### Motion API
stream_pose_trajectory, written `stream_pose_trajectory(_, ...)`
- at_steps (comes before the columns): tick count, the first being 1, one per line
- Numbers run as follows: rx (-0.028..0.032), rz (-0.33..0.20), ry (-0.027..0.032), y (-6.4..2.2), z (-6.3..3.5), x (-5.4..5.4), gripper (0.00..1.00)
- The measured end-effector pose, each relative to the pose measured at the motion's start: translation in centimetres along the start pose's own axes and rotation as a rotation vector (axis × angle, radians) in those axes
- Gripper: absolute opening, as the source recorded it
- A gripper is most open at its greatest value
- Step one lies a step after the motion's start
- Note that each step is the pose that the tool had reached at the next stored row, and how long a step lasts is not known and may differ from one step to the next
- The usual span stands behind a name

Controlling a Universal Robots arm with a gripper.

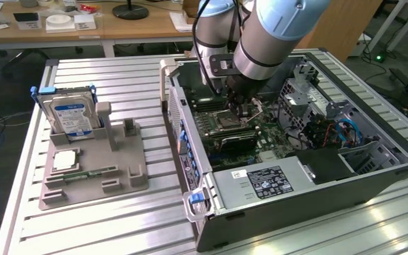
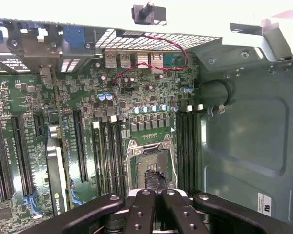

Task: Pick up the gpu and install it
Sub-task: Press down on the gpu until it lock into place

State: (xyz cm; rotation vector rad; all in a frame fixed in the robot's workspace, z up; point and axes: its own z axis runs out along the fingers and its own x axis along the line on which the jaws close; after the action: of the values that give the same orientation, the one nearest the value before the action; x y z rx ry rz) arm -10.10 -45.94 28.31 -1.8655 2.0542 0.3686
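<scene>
Black-faced gpu (image 2: 56,183) | seated on edge in motherboard (image 2: 136,97) slot | stiff, light, fragile; hold by card edges | pincer (image 2: 154,187) closed, empty, above CPU socket (image 2: 149,156)

From high up and some way back we look down across the table (image 1: 119,223) at the open case (image 1: 374,175), which sits right of centre in the exterior frame. On the wrist we look close and straight down onto the motherboard (image 2: 136,102); both views share the socket (image 1: 227,121).
</scene>
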Motion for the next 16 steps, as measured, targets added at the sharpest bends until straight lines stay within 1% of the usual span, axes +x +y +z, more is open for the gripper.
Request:
stream_pose_trajectory(7,-0.0005,0.001,-0.0065,0.0,0.0,0.0,0.11)
stream_pose_trajectory(16,-0.0006,0.001,-0.0065,0.0,0.0,0.0,0.11)
